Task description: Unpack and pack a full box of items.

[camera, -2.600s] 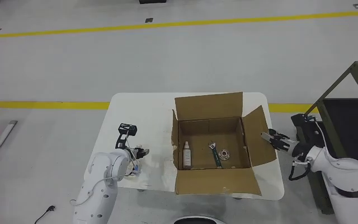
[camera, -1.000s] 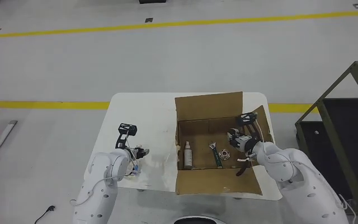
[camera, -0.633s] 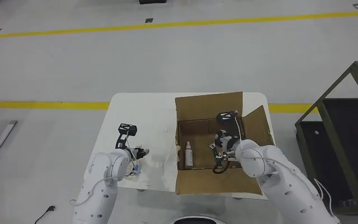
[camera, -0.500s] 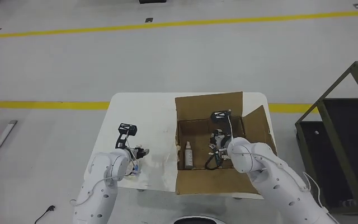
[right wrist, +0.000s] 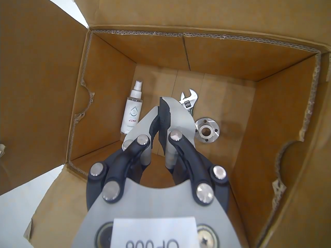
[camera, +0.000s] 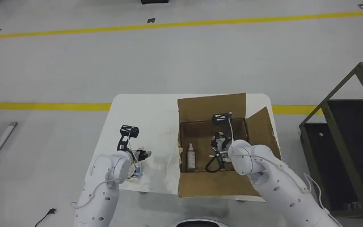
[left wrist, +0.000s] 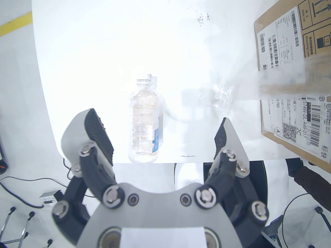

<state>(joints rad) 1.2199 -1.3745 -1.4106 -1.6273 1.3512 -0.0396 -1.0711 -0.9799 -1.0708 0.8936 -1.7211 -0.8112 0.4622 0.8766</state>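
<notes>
From above, the cardboard box (camera: 211,106) sits open on the worktop (camera: 142,113). At the left wrist, the left gripper (left wrist: 160,126) hangs wide open and empty over a water bottle (left wrist: 143,119) lying outside the box. At the right wrist, the right gripper (right wrist: 160,105) has its fingers pressed together on nothing above the adjustable wrench (right wrist: 190,99) on the box floor. I reckon they should spread before straddling its handle.

The white table (camera: 144,116) carries an open cardboard box (camera: 212,108) on its right half. A clear bottle (left wrist: 144,127) lies on its side near the table's front edge. Crumpled clear plastic film (left wrist: 219,96) lies between bottle and box.
</notes>
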